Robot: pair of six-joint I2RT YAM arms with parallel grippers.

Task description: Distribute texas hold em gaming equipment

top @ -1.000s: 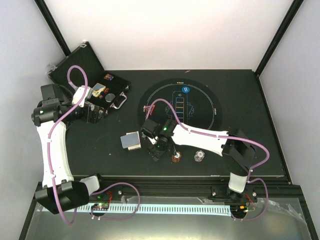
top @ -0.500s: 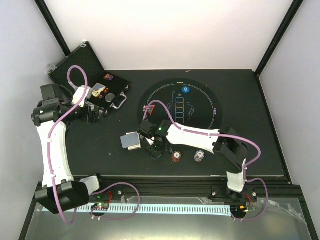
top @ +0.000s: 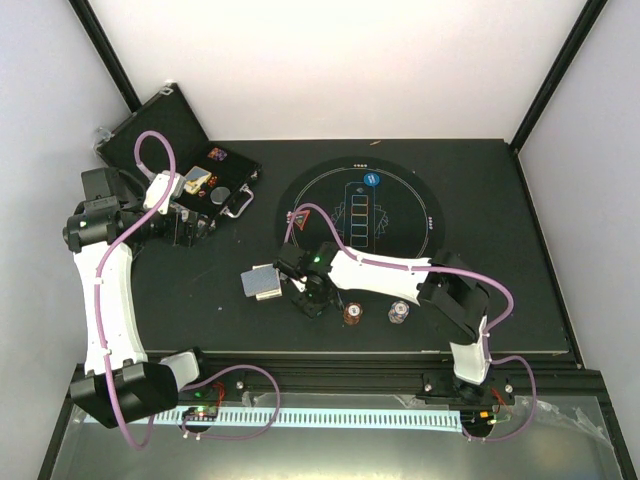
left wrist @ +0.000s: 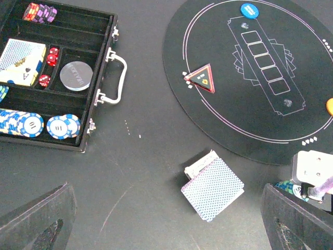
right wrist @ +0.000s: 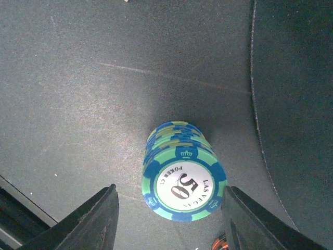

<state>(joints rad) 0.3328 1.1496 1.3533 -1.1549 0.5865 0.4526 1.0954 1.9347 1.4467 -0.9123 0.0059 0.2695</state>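
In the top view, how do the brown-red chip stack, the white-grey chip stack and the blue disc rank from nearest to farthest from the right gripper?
1. brown-red chip stack, just right of the right gripper.
2. white-grey chip stack, further right, near the table's front edge.
3. blue disc, at the far side of the round mat.

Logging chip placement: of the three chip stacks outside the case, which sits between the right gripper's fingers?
The blue-and-green stack marked 50, leftmost of the three. The brown-red stack and white-grey stack stand free to its right.
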